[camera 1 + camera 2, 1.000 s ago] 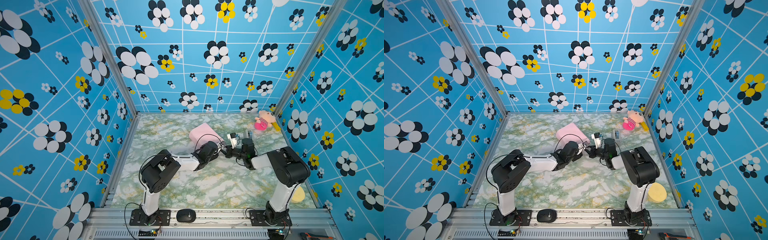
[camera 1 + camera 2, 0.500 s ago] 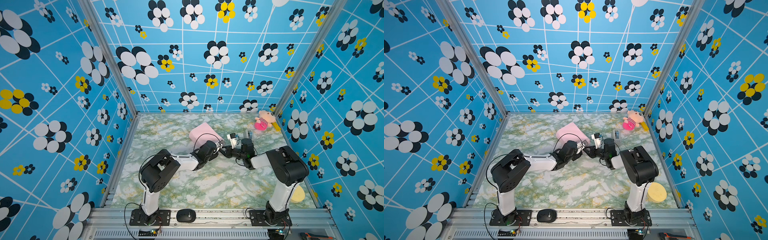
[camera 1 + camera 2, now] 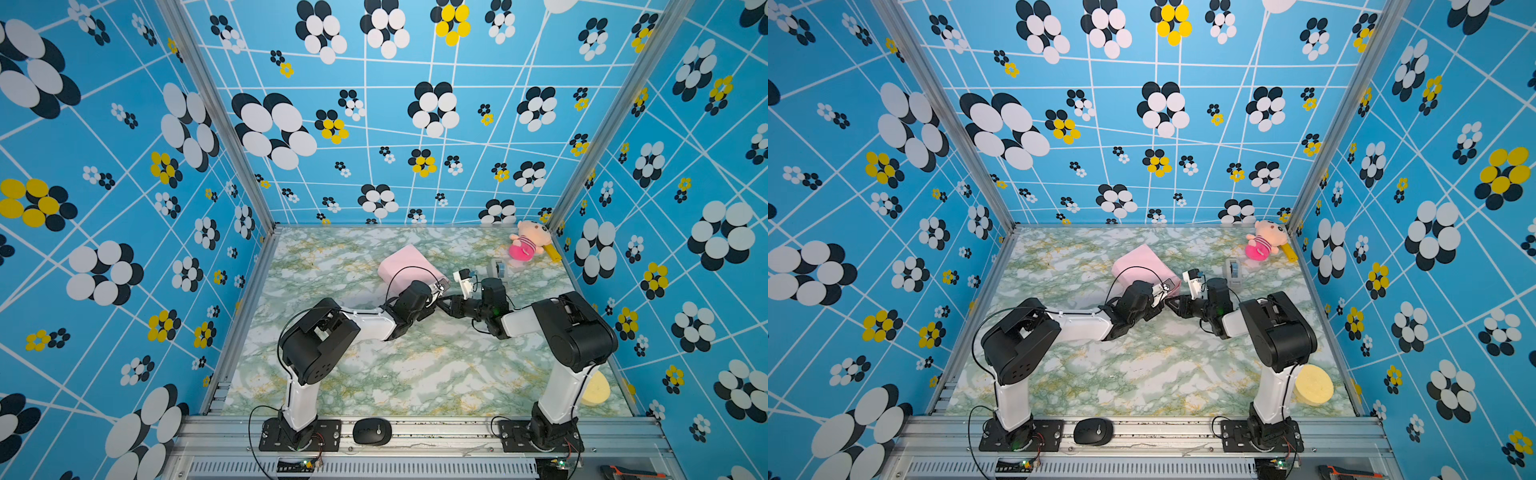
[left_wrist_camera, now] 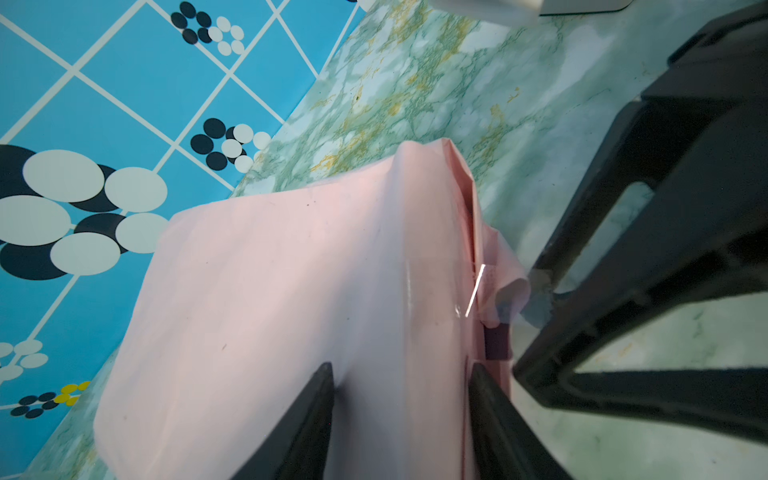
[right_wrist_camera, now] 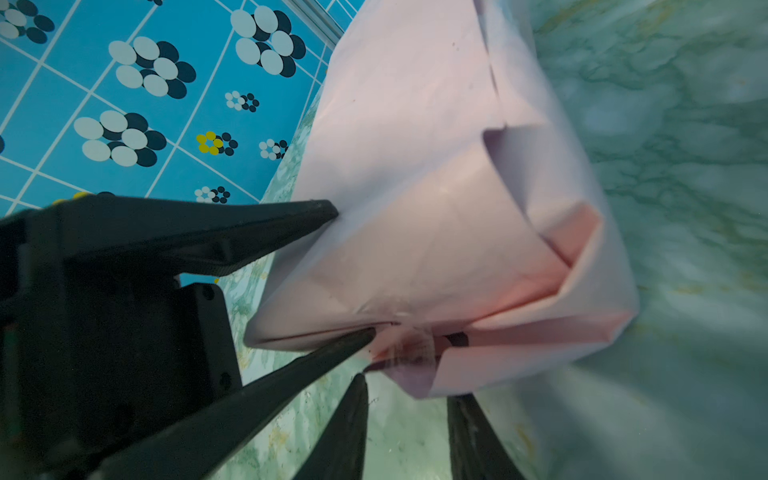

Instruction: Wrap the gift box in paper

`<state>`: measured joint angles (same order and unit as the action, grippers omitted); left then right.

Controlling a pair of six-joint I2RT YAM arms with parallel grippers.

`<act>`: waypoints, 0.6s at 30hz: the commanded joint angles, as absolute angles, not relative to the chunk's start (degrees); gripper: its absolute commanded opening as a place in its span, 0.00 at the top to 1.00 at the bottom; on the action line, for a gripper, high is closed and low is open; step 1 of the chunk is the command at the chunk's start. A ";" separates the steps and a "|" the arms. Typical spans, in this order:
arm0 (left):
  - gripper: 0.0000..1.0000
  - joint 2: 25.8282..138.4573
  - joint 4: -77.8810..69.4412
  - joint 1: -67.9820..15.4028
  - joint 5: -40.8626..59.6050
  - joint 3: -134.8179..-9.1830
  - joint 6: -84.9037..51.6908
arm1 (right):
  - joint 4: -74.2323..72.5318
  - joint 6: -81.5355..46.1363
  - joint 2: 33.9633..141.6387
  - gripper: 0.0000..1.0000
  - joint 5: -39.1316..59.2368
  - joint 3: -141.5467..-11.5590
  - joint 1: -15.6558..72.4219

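The gift box (image 4: 496,345) lay on the worktop (image 3: 415,374), near the middle of the frame in both top views, almost wholly covered by the paper (image 3: 405,266); only a dark sliver showed at the folded end; the left end effector (image 4: 401,370) held the paper-covered box between its jaws, probably to steady it; the right end effector (image 5: 407,388) was open and empty just beside the taped flap (image 5: 409,345), apparently ready to press it flat.

Both arms stretch low and forward, forearms angled inward. The left hand (image 4: 401,368) and right hand (image 5: 409,388) meet almost tip to tip, jaws parted on each.
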<state>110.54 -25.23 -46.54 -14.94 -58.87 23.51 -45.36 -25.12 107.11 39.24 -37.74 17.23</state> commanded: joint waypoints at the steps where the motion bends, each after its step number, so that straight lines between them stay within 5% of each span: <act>1: 0.47 111.88 -18.54 -46.10 -11.78 -56.38 21.74 | -44.10 -25.71 105.09 0.65 38.40 -36.83 17.58; 11: 0.42 110.27 -18.90 -46.05 -9.62 -55.77 21.20 | -48.04 -27.61 106.16 0.84 39.10 -37.34 17.55; 18: 0.21 104.53 -19.47 -45.11 -6.63 -54.66 20.02 | -48.36 -27.70 107.04 0.89 39.46 -38.23 17.55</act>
<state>107.42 -23.90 -45.76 -9.76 -56.29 21.80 -46.96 -27.46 106.24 39.09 -37.15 17.23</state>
